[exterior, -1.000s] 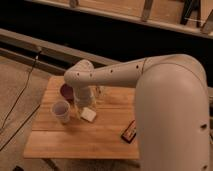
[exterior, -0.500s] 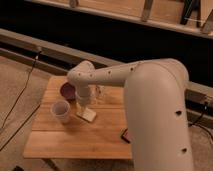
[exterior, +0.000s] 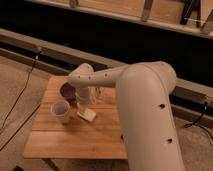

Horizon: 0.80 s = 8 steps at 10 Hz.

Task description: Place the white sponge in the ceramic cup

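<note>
The white sponge [exterior: 88,115] lies flat on the wooden table [exterior: 75,140], just right of the ceramic cup [exterior: 61,111]. The cup stands upright with its pale inside showing. My gripper [exterior: 81,106] points straight down from the white wrist [exterior: 82,76]. Its tip is at the sponge's left end, between the sponge and the cup. Whether it touches the sponge does not show.
A dark maroon bowl [exterior: 67,91] sits behind the cup. A small clear glass [exterior: 97,93] stands behind the sponge, by the wrist. My large white arm [exterior: 145,115] covers the table's right side. Cables [exterior: 25,90] run over the floor at the left.
My arm has swung across the right side of the table and now hides the black object with red markings. The gripper has stayed by the sponge. Sponge and cup have not moved.
</note>
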### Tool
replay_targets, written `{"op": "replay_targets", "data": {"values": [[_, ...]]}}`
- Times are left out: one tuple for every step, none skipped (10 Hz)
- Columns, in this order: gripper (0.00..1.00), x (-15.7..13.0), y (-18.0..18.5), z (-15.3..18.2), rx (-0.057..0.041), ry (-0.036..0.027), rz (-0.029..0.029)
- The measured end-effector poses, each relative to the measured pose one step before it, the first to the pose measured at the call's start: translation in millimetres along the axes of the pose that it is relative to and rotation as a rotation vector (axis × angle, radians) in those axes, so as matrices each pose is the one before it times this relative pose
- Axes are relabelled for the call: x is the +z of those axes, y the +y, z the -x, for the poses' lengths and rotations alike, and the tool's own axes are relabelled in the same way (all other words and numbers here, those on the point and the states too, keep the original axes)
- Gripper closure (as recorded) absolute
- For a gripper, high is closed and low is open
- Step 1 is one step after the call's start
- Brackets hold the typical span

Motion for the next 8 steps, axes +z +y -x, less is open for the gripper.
{"op": "replay_targets", "data": {"values": [[0.35, 2.90, -0.84, 4.20, -0.00927, -0.00538, 0.00229], [0.35, 2.73, -1.12, 2.83, -0.00641, -0.00328, 0.00303], [0.35, 2.53, 0.11, 2.30, -0.00668, -0.00144, 0.00385], [0.35, 2.58, 0.52, 2.31, -0.00603, -0.00146, 0.00395], [0.35, 2.83, 0.64, 2.27, -0.00608, -0.00098, 0.00426], [0.35, 4.09, 2.09, 2.09, -0.00810, 0.00281, 0.00605], [0.35, 2.95, 2.00, 1.75, -0.00676, 0.00208, 0.00422], [0.35, 4.59, 4.73, 3.71, -0.01497, 0.00498, 0.00499]]}}
